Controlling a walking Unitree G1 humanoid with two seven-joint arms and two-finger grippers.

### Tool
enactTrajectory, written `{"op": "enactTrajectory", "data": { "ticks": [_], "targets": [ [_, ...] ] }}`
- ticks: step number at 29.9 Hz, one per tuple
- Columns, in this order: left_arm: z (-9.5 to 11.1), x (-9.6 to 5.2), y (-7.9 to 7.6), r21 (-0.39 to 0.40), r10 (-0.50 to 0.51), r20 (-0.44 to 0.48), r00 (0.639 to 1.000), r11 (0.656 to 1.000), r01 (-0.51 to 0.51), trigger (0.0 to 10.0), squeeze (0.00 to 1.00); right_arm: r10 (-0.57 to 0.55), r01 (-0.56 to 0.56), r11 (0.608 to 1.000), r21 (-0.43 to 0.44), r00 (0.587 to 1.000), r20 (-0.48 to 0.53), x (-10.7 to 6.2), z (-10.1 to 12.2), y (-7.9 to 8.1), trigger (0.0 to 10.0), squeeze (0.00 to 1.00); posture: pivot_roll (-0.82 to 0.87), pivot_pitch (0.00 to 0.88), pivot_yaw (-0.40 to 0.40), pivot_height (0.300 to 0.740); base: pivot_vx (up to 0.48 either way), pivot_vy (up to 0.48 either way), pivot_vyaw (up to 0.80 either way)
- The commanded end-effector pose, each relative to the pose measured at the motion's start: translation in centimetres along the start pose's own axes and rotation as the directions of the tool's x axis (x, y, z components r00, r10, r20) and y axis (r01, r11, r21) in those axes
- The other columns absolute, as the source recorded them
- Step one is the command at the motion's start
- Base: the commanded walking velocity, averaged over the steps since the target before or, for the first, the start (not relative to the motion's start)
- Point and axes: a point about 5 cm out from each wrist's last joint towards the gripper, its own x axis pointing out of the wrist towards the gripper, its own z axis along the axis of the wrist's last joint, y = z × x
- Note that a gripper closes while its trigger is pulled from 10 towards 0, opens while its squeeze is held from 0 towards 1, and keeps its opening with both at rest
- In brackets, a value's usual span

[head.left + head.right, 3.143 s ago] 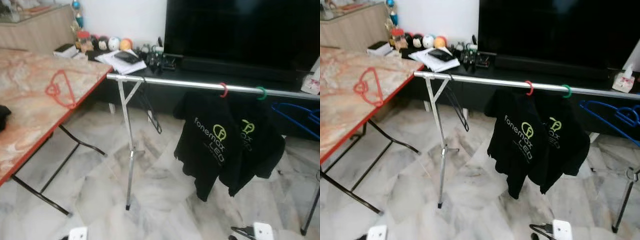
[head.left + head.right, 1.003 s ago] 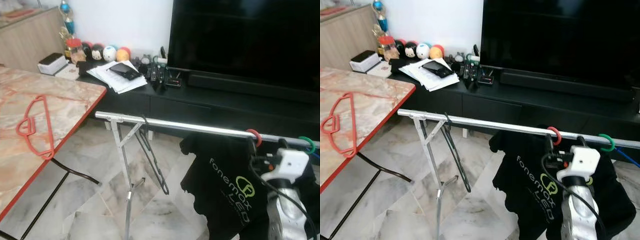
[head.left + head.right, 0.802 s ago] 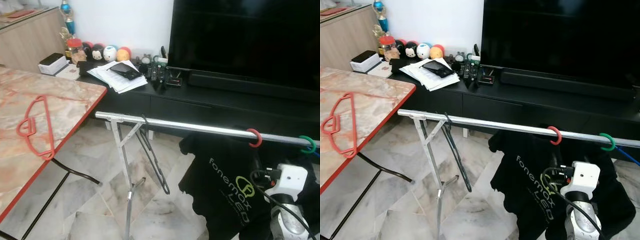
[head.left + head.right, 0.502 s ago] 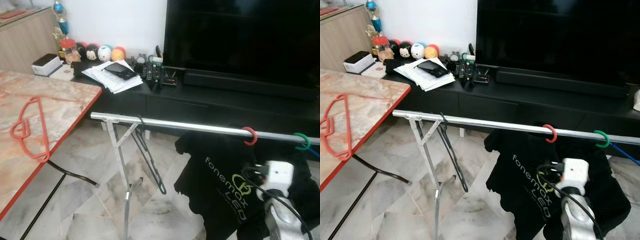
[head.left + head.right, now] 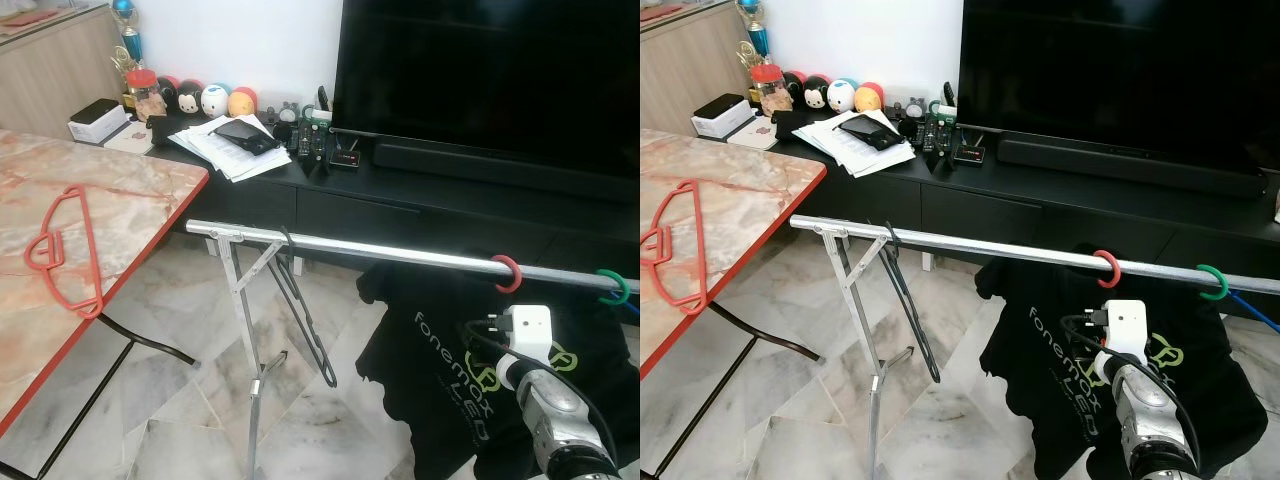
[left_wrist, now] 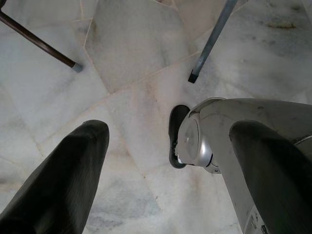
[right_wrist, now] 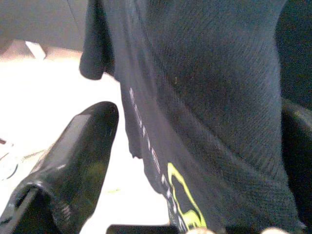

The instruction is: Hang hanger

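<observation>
My right gripper (image 7: 195, 161) hangs open, empty, before the black shirt (image 5: 1060, 340); the red hanger (image 5: 65, 250) awaits on the table (image 5: 140, 200).

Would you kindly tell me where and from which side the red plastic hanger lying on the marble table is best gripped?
Probably at one of the long sloping arms of the red plastic hanger, coming from above. It lies flat on the marble-patterned table, so a pincer can straddle a thin straight bar there; the hook end should stay free for the silver rail. The left pincer, open, is on that side.

shiny metal rail (image 5: 400, 252), matt black cloth shirt (image 5: 440, 350), glossy marble floor (image 5: 180, 390)
</observation>
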Motion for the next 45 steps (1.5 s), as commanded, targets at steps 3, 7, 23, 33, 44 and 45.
{"op": "enactTrajectory", "data": {
  "ticks": [3, 7, 23, 33, 44, 45],
  "targets": [
    [-0.7, -0.2, -0.5, -0.009, -0.014, -0.033, 0.999, 1.0, 0.014, 10.0, 0.0, 0.025, -0.023, 0.998, 0.059, 0.999, -0.021, 0.2, -0.1, 0.0, 9.2, 0.0, 0.02, 0.0, -0.071, 0.74, 0.0, 0.0, 0.0],
    [-0.7, -0.2, -0.5, -0.007, -0.015, -0.033, 0.999, 1.0, 0.014, 10.0, 0.0, 0.035, -0.033, 0.998, 0.062, 0.999, -0.029, 0.3, -0.4, 0.3, 0.0, 0.0, 0.02, 0.0, -0.071, 0.74, 0.0, 0.0, 0.0],
    [-0.6, -0.1, -0.4, -0.013, -0.008, -0.032, 0.999, 1.0, 0.008, 10.0, 0.0, 0.038, -0.034, 0.995, 0.093, 0.998, -0.044, 0.1, -1.4, 0.4, 0.0, 0.0, 0.03, 0.0, -0.071, 0.74, 0.0, 0.0, 0.0],
    [-0.6, -0.1, -0.4, -0.01, -0.007, -0.032, 0.999, 1.0, 0.006, 10.0, 0.0, 0.036, -0.032, 0.994, 0.102, 0.999, -0.034, -0.1, -1.6, 0.4, 0.0, 0.0, 0.03, 0.0, -0.069, 0.74, 0.0, 0.0, 0.0],
    [-0.5, -0.1, -0.4, -0.004, -0.009, -0.033, 0.999, 1.0, 0.009, 10.0, 0.0, 0.007, -0.004, 0.993, 0.117, 1.0, -0.028, -0.5, -2.3, 0.4, 0.0, 0.0, 0.02, 0.0, -0.065, 0.74, 0.0, 0.0, 0.0],
    [-0.5, -0.1, -0.4, -0.004, -0.009, -0.033, 0.999, 1.0, 0.009, 10.0, 0.0, 0.003, 0.0, 0.993, 0.117, 1.0, -0.027, -0.5, -2.4, 0.3, 0.0, 0.0, 0.02, 0.0, -0.065, 0.74, 0.0, 0.0, 0.0]
  ]
}}
